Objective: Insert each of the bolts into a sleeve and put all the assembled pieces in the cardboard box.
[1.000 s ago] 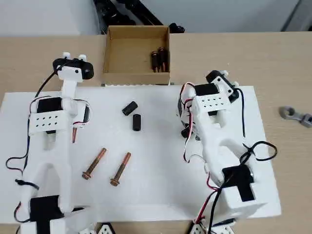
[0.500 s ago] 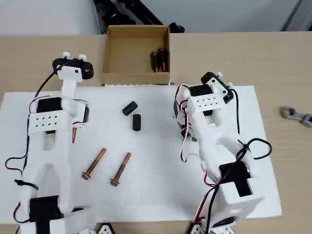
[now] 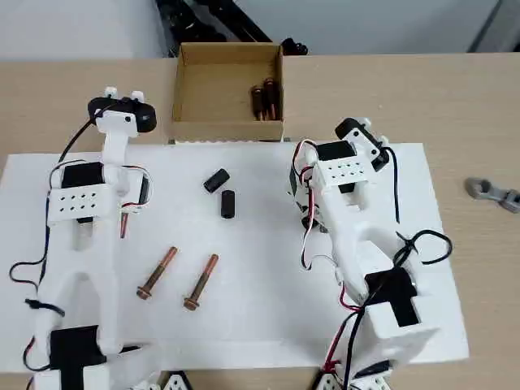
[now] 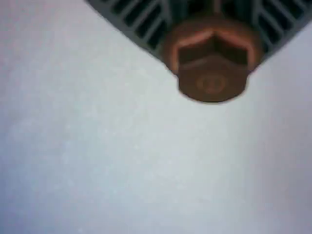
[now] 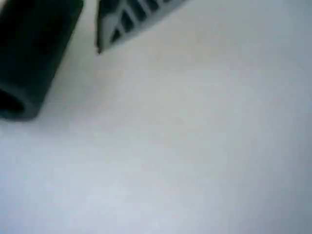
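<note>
Inside the cardboard box [image 3: 211, 89] sit assembled pieces [image 3: 265, 99]; two bolts [image 3: 157, 272] and two sleeves [image 3: 215, 180] lie loose outside. Left end effector [image 4: 214, 19] clamps another bolt [image 4: 210, 73]; right end effector [image 5: 122, 22] sits beside a sleeve [image 5: 34, 53], and I cannot tell its grip.

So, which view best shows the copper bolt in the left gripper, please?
Left wrist view: the copper hex-head bolt sits close up between the ribbed fingers. The high view catches its shank beside the arm.

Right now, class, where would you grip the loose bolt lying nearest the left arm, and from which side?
Probably grip the bolt mid-shank from straight above, jaws across it: it lies flat on the white board, both long sides free.
</note>
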